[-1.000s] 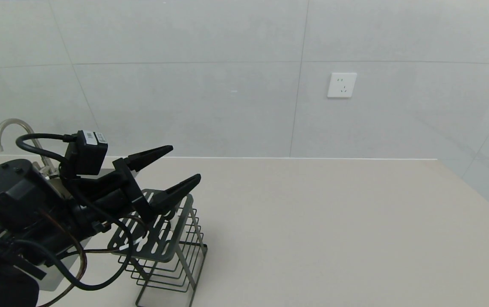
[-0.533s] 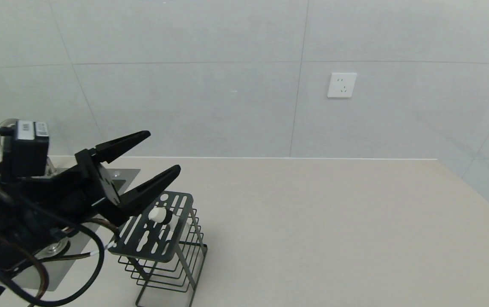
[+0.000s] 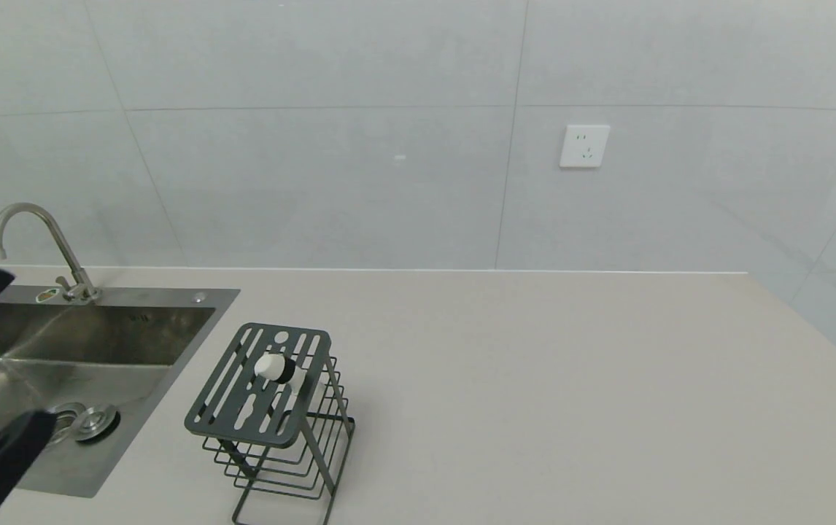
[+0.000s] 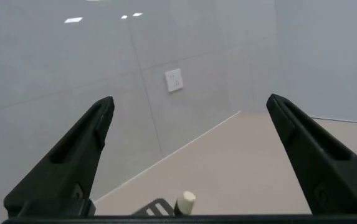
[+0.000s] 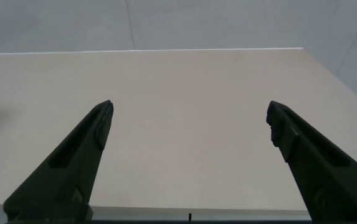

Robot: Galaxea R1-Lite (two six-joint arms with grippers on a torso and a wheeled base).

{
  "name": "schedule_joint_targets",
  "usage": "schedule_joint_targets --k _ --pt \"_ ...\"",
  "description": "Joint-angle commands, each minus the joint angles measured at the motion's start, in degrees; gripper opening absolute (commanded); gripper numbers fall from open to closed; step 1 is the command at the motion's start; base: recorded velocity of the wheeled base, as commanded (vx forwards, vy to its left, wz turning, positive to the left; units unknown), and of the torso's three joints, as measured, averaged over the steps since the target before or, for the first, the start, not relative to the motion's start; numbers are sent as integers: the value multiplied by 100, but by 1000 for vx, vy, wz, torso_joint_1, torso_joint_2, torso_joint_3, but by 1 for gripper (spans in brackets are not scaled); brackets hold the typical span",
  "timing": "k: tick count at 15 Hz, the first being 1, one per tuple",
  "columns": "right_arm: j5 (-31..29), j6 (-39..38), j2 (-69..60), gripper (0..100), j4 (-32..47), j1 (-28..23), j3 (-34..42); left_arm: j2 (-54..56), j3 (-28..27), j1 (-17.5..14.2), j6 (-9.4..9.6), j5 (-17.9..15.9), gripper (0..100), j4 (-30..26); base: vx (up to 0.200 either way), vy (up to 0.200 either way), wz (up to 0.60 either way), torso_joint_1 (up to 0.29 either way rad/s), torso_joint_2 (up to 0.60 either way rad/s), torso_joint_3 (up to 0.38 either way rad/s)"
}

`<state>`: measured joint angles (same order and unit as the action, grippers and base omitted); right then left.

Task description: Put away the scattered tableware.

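My left gripper [image 3: 31, 347] hangs with fingers spread wide in front of the sink [image 3: 133, 295]. My right gripper [image 5: 189, 107] gapes just as wide over the counter [image 5: 184, 81]. Farther out, the white-handled utensil [image 3: 270, 367] stands slotted in the dark rack [image 3: 272, 430], just beside the sink.

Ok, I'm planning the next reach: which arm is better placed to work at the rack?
Probably left: its open left gripper hangs over the sink, right beside the rack. The right gripper, also open, looks out over the counter.
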<state>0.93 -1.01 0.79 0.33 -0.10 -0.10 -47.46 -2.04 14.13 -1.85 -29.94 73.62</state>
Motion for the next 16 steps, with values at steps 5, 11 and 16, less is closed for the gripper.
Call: schedule_joint_targets --k 5,11,16 --pt "4 13 9 100 2 1 1 4210 -7 -806 -26 94 100 -3881 0 0 0 0 0 0" --pt "4 13 9 100 2 1 1 4746 186 -1413 -61 1359 100 -7142 0 0 0 0 0 0" --pt "-14 13 9 100 2 1 1 4746 204 -1404 581 2660 100 -7309 0 0 0 0 0 0"
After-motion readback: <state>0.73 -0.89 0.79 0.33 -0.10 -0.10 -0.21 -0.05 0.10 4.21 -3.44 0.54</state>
